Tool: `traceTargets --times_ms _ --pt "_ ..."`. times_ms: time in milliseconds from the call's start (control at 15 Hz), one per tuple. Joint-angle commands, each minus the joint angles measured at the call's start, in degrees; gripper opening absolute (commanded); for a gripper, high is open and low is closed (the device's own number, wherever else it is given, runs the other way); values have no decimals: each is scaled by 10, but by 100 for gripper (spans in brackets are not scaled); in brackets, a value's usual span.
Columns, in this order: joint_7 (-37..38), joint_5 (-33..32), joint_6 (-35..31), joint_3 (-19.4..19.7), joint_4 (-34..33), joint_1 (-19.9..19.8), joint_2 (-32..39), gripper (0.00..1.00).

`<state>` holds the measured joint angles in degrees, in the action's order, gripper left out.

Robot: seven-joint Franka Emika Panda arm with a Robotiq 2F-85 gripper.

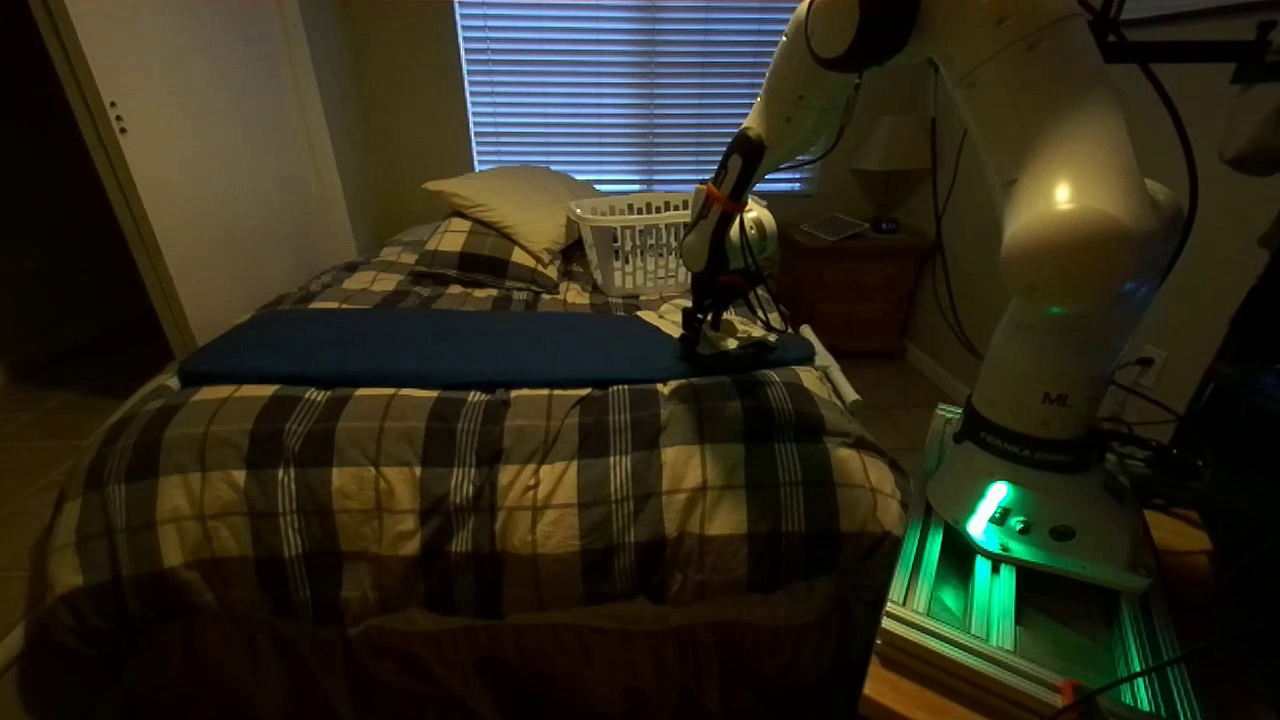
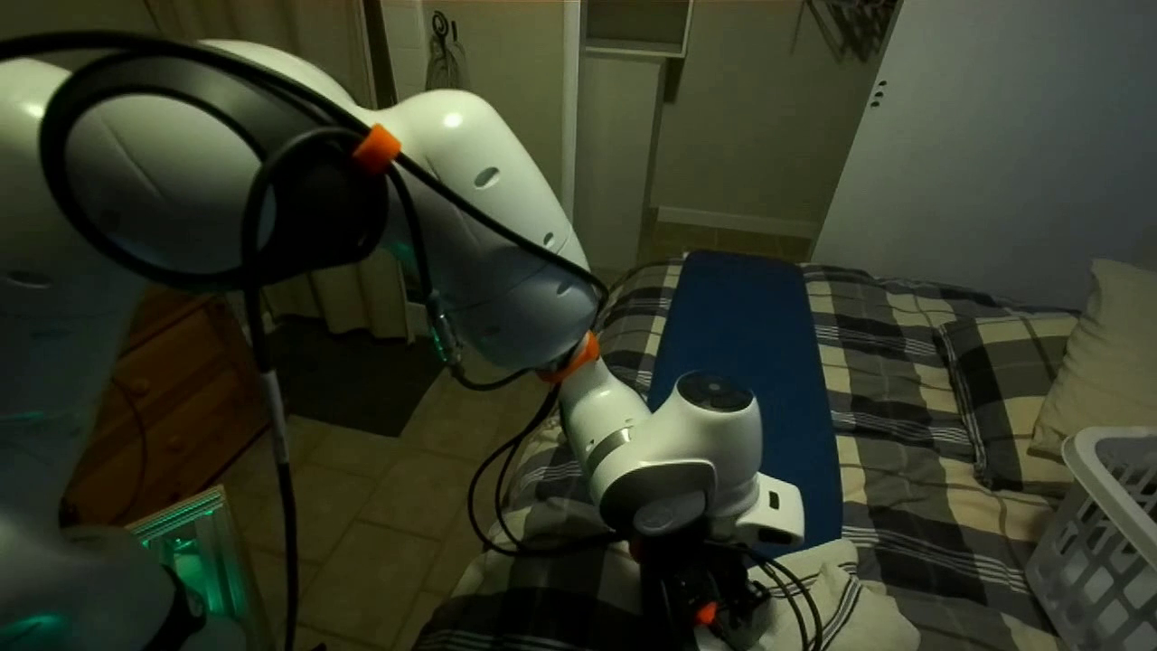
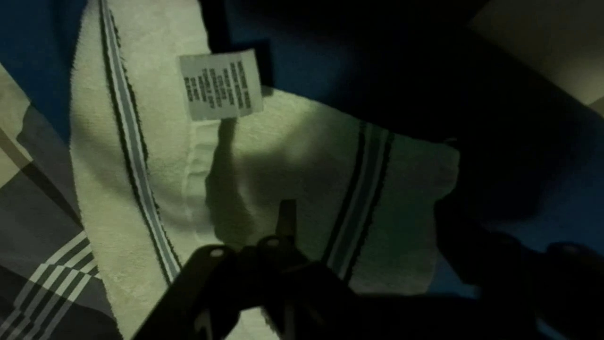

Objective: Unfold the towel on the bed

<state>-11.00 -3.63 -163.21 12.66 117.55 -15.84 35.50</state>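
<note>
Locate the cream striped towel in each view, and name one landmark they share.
In an exterior view: the towel, right of centre, about mid-height.
In an exterior view: the towel, low, right of centre, cut by the bottom edge.
In the wrist view: the towel, large, across the left and middle.
Shared landmark: the long dark blue cloth, in all three views.

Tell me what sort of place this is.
Probably a bedroom in a home: there's a plaid-covered bed, a pale pillow on it, and a lamp on a nightstand nearby.
</note>
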Motion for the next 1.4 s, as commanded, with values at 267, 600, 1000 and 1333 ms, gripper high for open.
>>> traceTargets --times_ms 267,600,1000,1333 --pt "25 -29 -22 28 -12 23 24 17" --pt "33 -2 -8 2 -18 3 17 2" --pt "33 51 28 -55 -25 -41 0 5" --pt "23 109 66 -106 -22 -67 -28 5"
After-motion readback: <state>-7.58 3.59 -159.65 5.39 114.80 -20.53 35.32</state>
